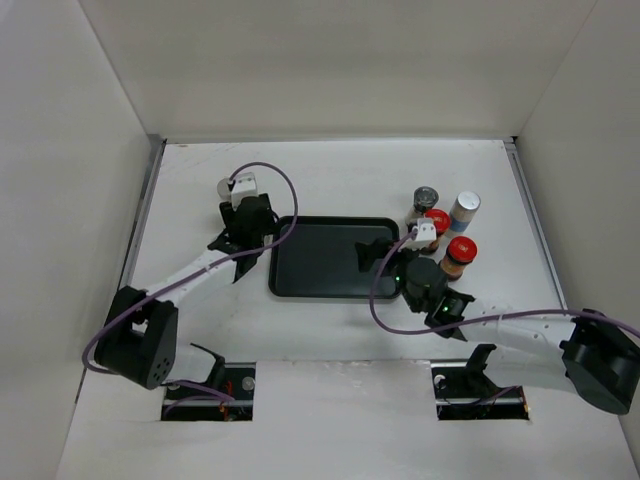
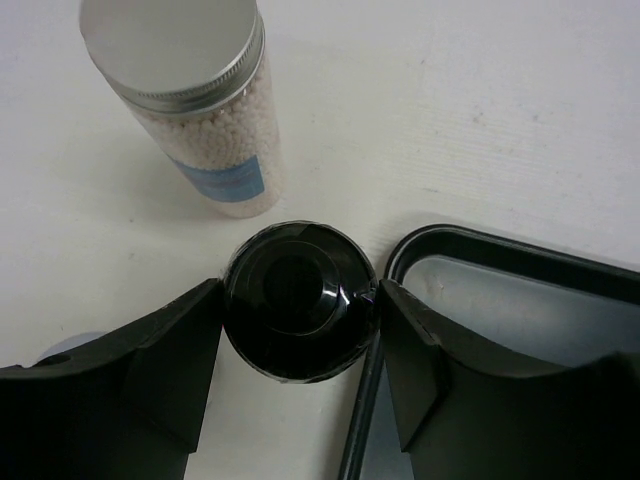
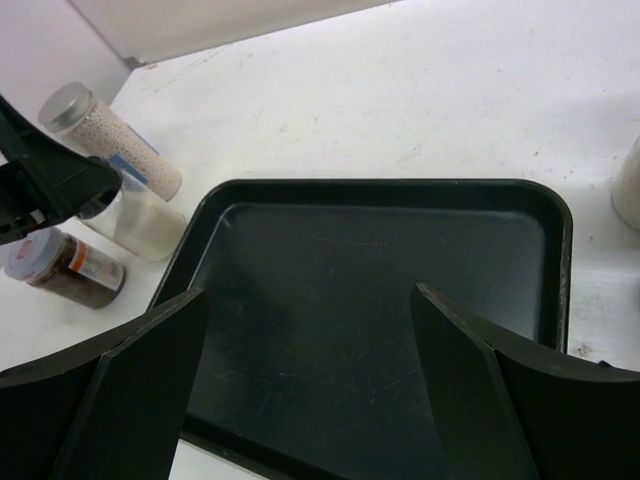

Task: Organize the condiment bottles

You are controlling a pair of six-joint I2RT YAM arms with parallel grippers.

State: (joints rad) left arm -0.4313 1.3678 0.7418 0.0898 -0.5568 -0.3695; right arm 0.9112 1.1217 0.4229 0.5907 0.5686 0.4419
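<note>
1. Here, the left gripper point(image 2: 300, 290) had its two fingers pressed against opposite sides of the black-capped bottle point(image 2: 298, 305). No gap showed on either side, so I noted it as gripping the cap.
2. The black-capped bottle stood upright on the white table point(image 1: 330, 170), just outside the left corner of the tray point(image 3: 380, 186). Its body was white in the right wrist view.
3. Beyond the gripped cap, near it but not touching, stood a silver-capped jar point(image 2: 190, 100). It was filled with white beads and carried a blue label.
4. One finger point(image 2: 450, 380) of the left gripper hung over the tray's corner rim, with the rim just beside the bottle.
5. A pale-lidded brown jar point(image 3: 65, 265) sat close on the other side of the black-capped bottle, partly hidden by the left gripper.
6. The right gripper point(image 3: 308, 300) hovered over the right part of the tray with its jaws wide apart and nothing between them.
7. To the right of the tray stood a cluster of four jars. There was a grey-lidded jar point(image 1: 426, 196), a second silver-capped jar point(image 1: 465, 205), one red-lidded jar point(image 1: 437, 219) and another red-lidded jar point(image 1: 461, 249).
8. This cluster lay just beside the right arm's wrist and well apart from the left gripper.
</note>
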